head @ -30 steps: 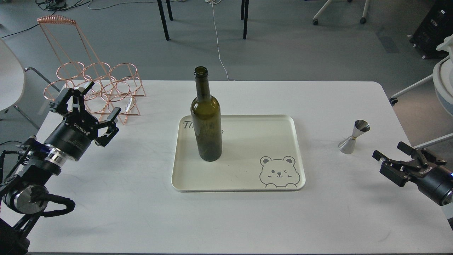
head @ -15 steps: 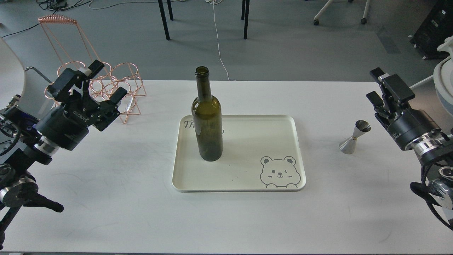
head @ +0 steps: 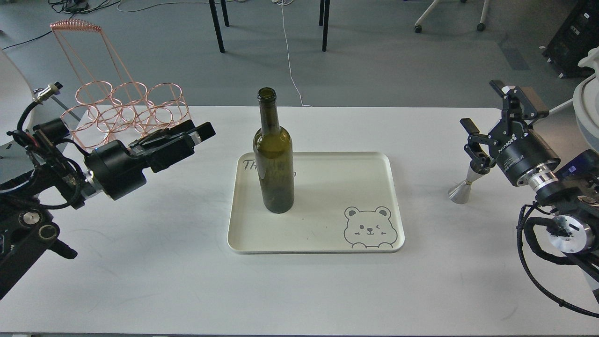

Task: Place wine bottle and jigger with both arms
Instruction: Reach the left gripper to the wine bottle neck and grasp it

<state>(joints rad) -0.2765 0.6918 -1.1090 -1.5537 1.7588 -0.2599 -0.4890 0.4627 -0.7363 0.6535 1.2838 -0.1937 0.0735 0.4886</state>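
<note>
The wine bottle (head: 273, 164) stands upright on the left part of a cream tray (head: 327, 243) with a bear drawing. The jigger (head: 460, 191) stands on the white table right of the tray; its upper cone is hidden behind one finger of my right gripper. My right gripper (head: 496, 126) is open, fingers spread, well above the jigger. My left gripper (head: 201, 129) lies level, pointing right at the bottle's shoulder and well short of it. It is seen side-on, its fingertips slightly apart, and it holds nothing.
A copper wire bottle rack (head: 126, 112) stands at the table's back left corner, just behind my left arm. A white chair (head: 587, 107) is off the table's right edge. Table legs stand on the floor beyond the far edge.
My left gripper turned level and swung right toward the bottle. My right gripper rose from the table's right edge and moved left and back, high above the jigger. Bottle and jigger have not moved.
</note>
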